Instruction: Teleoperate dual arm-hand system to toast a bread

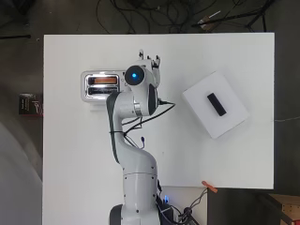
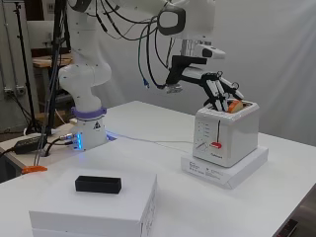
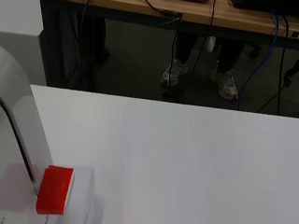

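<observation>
1. The hand point(image 2: 217, 91) hangs beside the toaster, fingers point(image 2: 228, 95) curled down, clear of the bread point(image 2: 235, 105).
2. The bread sits in a slot of the white toaster point(image 2: 224, 136), partly sticking out.
3. The toaster's red lever point(image 3: 55, 189) sits low on its front.
4. Well apart on the table point(image 1: 84, 154), a white box point(image 1: 215, 105) carries a black block point(image 1: 216, 103).

From my station I see a white worktop point(image 1: 84, 154) with a white toaster point(image 2: 226, 136) whose lever knob point(image 3: 55, 189) is bright red, and golden-brown bread point(image 2: 235, 105) in its slot. The hand point(image 2: 217, 89) is black and white. On the right, a white box point(image 1: 215, 104) carries a black block point(image 1: 216, 103).
</observation>
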Controlling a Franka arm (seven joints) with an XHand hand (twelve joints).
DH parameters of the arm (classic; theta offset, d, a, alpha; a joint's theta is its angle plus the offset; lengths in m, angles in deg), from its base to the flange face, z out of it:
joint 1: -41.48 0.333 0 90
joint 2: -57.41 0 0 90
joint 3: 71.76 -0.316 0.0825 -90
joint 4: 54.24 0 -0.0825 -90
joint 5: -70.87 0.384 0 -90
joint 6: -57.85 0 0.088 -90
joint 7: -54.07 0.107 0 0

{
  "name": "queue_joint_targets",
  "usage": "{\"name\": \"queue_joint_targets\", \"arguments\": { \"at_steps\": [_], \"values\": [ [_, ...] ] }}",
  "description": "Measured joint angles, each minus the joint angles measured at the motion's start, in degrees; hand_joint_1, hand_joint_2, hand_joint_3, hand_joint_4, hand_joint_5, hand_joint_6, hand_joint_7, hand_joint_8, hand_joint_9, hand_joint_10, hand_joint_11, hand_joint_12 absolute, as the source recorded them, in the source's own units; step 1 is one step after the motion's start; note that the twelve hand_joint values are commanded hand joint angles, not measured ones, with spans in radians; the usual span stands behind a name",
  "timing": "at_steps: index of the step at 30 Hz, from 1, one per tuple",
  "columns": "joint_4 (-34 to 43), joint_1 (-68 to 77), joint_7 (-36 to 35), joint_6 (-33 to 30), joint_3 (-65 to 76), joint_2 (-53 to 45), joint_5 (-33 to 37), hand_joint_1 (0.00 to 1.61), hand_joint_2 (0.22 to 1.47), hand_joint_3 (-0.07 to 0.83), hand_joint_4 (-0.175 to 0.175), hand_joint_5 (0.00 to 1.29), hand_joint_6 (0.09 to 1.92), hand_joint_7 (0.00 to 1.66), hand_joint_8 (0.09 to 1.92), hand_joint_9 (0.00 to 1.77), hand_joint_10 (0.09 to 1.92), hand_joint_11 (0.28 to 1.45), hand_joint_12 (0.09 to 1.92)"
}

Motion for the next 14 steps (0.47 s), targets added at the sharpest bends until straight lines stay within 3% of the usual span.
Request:
{"name": "queue_joint_targets", "arguments": {
  "at_steps": [2, 4, 5, 7, 9, 11, 14],
  "values": [
    [-0.3, 0.0, 1.4, 1.5, -1.0, 3.6, -0.6, 0.0, 0.92, 0.003, -0.01, 0.41, 0.09, 0.98, 0.09, 0.94, 1.6, 0.84, 0.1],
    [-1.0, 0.0, 1.2, 2.1, -1.4, 6.1, -2.2, 0.0, 0.94, 0.009, -0.01, 0.41, 0.09, 0.91, 0.09, 0.91, 1.56, 0.82, 0.09],
    [-1.8, 0.0, 0.8, 2.2, -1.5, 7.4, -2.7, 0.0, 0.96, 0.008, -0.01, 0.39, 0.09, 0.82, 0.09, 0.88, 1.37, 0.79, 0.09],
    [-3.8, -0.1, -0.8, 1.7, -1.4, 9.8, -1.2, 0.0, 0.98, 0.003, -0.007, 0.35, 0.09, 0.56, 0.09, 0.81, 0.68, 0.67, 0.09],
    [-5.7, -0.3, -2.5, 1.2, -1.2, 12.2, 2.3, 0.0, 0.98, 0.001, 0.0, 0.32, 0.09, 0.3, 0.09, 0.49, 0.2, 0.5, 0.09],
    [-6.6, -0.3, -3.1, 1.2, -1.1, 13.6, 5.3, 0.0, 1.0, 0.007, -0.006, 0.26, 0.09, 0.2, 0.09, 0.29, 0.09, 0.42, 0.09],
    [-7.6, -0.4, -5.7, 1.5, -0.6, 14.5, 7.4, 0.0, 1.01, 0.009, -0.016, 0.19, 0.09, 0.15, 0.09, 0.22, 0.09, 0.38, 0.09]
  ]
}}
